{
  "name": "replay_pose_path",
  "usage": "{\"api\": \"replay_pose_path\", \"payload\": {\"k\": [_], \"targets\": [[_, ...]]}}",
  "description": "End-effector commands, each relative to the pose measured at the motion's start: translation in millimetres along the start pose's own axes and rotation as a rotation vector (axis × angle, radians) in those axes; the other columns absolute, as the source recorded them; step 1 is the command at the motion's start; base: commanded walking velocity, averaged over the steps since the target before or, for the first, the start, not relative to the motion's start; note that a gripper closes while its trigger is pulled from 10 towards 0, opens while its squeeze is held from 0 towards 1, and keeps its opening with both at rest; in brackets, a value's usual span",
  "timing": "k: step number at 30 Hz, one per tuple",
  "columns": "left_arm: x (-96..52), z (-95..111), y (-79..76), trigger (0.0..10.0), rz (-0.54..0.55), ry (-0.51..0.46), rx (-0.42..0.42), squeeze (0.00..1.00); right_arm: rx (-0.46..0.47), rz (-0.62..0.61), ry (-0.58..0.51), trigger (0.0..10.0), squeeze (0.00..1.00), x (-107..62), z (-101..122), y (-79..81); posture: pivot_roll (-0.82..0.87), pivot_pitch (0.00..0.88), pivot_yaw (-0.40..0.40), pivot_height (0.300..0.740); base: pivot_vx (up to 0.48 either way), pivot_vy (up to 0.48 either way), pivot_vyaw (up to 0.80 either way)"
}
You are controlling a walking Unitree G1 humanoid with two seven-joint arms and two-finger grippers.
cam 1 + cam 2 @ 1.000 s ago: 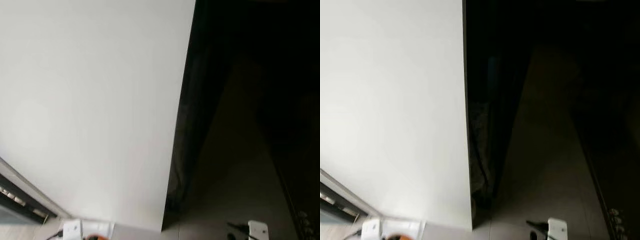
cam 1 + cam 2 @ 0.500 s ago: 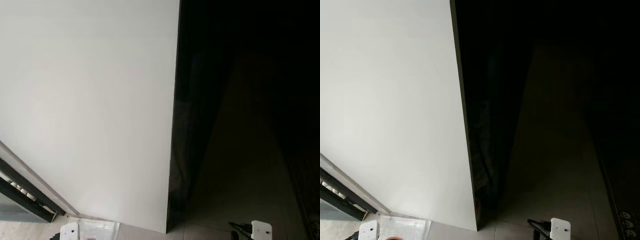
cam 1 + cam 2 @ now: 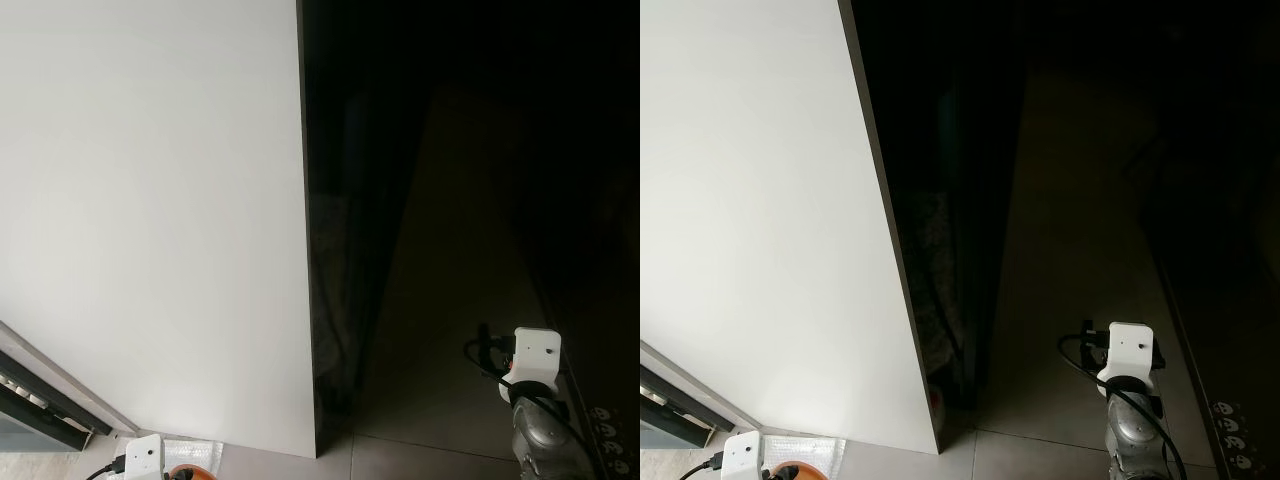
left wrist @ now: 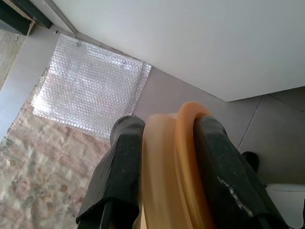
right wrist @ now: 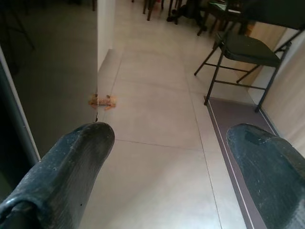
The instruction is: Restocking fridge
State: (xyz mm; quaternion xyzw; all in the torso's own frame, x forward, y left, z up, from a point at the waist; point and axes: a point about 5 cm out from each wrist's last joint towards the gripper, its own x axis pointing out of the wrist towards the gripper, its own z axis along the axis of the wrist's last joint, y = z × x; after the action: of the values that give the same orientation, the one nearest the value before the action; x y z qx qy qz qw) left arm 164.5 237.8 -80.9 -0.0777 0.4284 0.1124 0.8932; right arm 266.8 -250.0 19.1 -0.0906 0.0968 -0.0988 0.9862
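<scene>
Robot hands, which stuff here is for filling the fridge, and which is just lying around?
For the job:
- orange thing clamped in the left gripper
- right gripper, open
- white panel, maybe the fridge

Just lying about:
- bubble wrap
- rug
- folding chair
- small brown thing on the floor

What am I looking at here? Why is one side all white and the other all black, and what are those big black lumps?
These pictures come from cameras on a walking robot. Two sit in its head, like eyes, looking down: they see a big white panel, probably the fridge, with a dark shadowy gap beside it and grey floor tiles. The silver thing low down is the robot's right arm.

The other two cameras sit on its wrists. The black lumps are the fingers of its pincers, seen up close. The left pincer squeezes something orange and cream; I can't tell what. Below it lie bubble wrap and a patterned rug. The right pincer is open and empty, pointing at a folding chair.
</scene>
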Motion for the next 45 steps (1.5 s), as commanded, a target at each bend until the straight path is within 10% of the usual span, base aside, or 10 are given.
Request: {"api": "replay_pose_path", "payload": {"k": [1, 11, 18, 19, 20, 22, 28, 29, 30, 45], "targets": [[-3.4, -16.4, 1.5, 10.0, 0.002, 0.066, 0.003, 0.00, -0.035, 0.017, -0.048, 10.0, 0.00, 5.0, 14.2, 6.2, -0.17, 0.000, 0.002, 0.740, 0.000, 0.000, 0.00], [-3.5, -17.1, 1.3, 10.0, 0.004, 0.070, 0.007, 0.00, -0.017, 0.226, -0.300, 10.0, 0.00, -4.4, 76.9, 53.8, -0.19, 0.000, 0.003, 0.740, 0.000, 0.000, 0.00], [-3.5, -17.3, 0.7, 10.0, 0.004, 0.068, 0.007, 0.00, -0.004, 0.465, -0.272, 10.0, 0.00, -16.0, 91.8, 92.8, -0.19, 0.000, -0.001, 0.740, 0.000, 0.000, 0.00], [-3.5, -17.4, 0.6, 10.0, 0.004, 0.067, 0.006, 0.00, -0.013, 0.492, -0.271, 10.0, 0.06, -19.2, 94.1, 97.5, -0.19, 0.000, -0.003, 0.740, 0.000, 0.000, 0.00], [-3.5, -17.5, 0.4, 10.0, 0.003, 0.067, 0.007, 0.00, 0.005, 0.477, -0.264, 10.0, 0.94, -18.9, 95.7, 97.5, -0.18, 0.000, -0.003, 0.740, 0.000, 0.000, 0.00], [-3.5, -17.7, 0.3, 10.0, 0.002, 0.070, 0.011, 0.00, 0.026, 0.475, -0.244, 10.0, 1.00, -18.0, 96.2, 98.5, -0.18, 0.000, -0.003, 0.740, 0.000, 0.000, 0.00], [-3.5, -18.0, -0.4, 10.0, 0.002, 0.074, 0.019, 0.00, -0.020, 0.468, -0.214, 10.0, 1.00, -9.9, 98.3, 91.7, -0.19, 0.000, -0.007, 0.740, 0.000, 0.000, 0.00], [-3.4, -18.0, -0.5, 10.0, 0.001, 0.074, 0.020, 0.00, -0.052, 0.461, -0.205, 10.0, 0.85, -6.4, 98.4, 89.4, -0.19, 0.000, -0.008, 0.740, 0.000, 0.000, 0.00], [-3.4, -17.9, -0.5, 10.0, 0.001, 0.074, 0.021, 0.00, -0.062, 0.459, -0.199, 10.0, 0.00, -4.2, 98.0, 88.7, -0.19, 0.000, -0.008, 0.740, 0.000, 0.000, 0.00], [-2.7, -16.3, -2.1, 10.0, -0.001, 0.069, 0.021, 0.00, -0.074, 0.447, -0.176, 10.0, 0.00, 24.9, 112.3, 95.2, -0.19, 0.000, -0.008, 0.740, 0.000, 0.000, 0.00]]}}
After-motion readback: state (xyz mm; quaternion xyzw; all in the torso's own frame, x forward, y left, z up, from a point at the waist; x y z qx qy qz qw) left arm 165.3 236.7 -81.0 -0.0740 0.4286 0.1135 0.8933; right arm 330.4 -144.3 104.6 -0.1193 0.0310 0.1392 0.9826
